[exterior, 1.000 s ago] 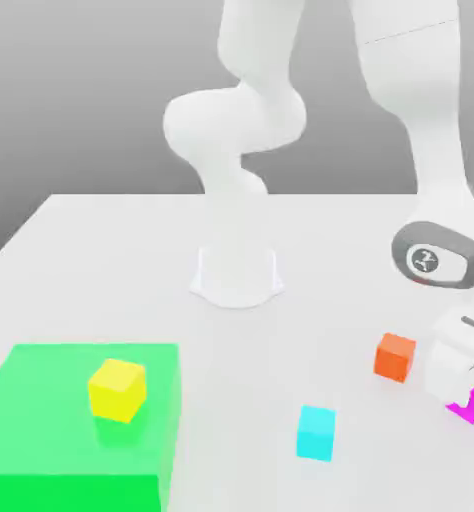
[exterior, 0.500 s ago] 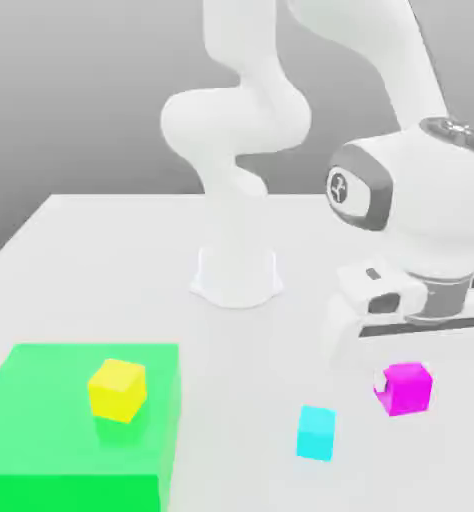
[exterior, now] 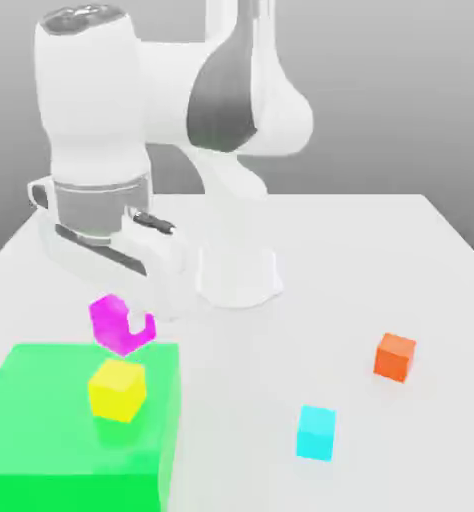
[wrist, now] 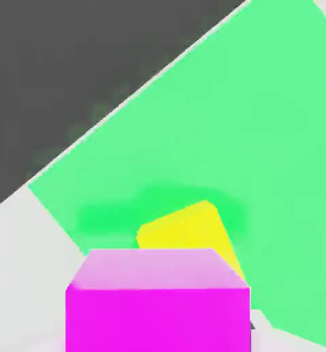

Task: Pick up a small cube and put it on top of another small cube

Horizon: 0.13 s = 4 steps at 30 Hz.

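Observation:
The magenta small cube [exterior: 111, 322] hangs in the air, tilted, with my gripper [exterior: 121, 328] shut on it. Just below it, the yellow cube [exterior: 117, 389] sits on the green pad [exterior: 41, 420] at the exterior view's left. A small gap separates the two cubes. In the hand view the magenta cube [wrist: 157, 302] is close up, and behind it the yellow cube [wrist: 186, 230] rests on the green pad [wrist: 262, 137].
An orange cube [exterior: 395, 356] lies on the white table at the exterior view's right, and a cyan cube [exterior: 316, 432] lies nearer the front. The arm's white base [exterior: 237, 275] stands at the table's middle back.
The arm has swung from the exterior view's right to its left, carrying the magenta cube off the table to a spot just above the yellow cube.

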Available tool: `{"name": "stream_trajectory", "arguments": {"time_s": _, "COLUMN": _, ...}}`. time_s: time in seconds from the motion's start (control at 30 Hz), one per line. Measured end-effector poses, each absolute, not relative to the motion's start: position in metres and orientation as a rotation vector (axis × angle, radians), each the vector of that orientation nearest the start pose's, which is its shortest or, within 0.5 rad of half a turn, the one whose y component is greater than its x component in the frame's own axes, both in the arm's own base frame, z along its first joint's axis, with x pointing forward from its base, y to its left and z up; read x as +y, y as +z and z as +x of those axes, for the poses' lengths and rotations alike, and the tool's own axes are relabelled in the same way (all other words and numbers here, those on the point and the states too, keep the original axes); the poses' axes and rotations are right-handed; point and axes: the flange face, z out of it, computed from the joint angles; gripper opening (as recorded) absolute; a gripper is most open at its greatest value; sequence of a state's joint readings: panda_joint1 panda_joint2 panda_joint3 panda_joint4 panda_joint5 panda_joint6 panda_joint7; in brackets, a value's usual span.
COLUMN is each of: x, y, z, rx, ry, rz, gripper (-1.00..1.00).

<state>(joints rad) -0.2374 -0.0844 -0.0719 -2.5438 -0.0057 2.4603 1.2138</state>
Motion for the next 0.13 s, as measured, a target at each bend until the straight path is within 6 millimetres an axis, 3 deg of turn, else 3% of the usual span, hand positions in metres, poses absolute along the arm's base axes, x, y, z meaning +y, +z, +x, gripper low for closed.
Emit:
{"name": "stream_trajectory", "arguments": {"time_s": 0.03, "x": -0.1374, "y": 0.2879, "z": 0.4278, "rx": 2.164, "ry": 0.0, "rz": -2.274, "gripper": -1.0}}
{"name": "stream_trajectory", "arguments": {"time_s": 0.07, "x": -0.1378, "y": 0.2795, "z": 0.4271, "rx": 2.166, "ry": 0.0, "rz": -2.272, "gripper": 1.0}}
{"name": "stream_trajectory", "arguments": {"time_s": 0.13, "x": -0.1378, "y": 0.2795, "z": 0.4271, "rx": 2.166, "ry": 0.0, "rz": -2.272, "gripper": 1.0}}
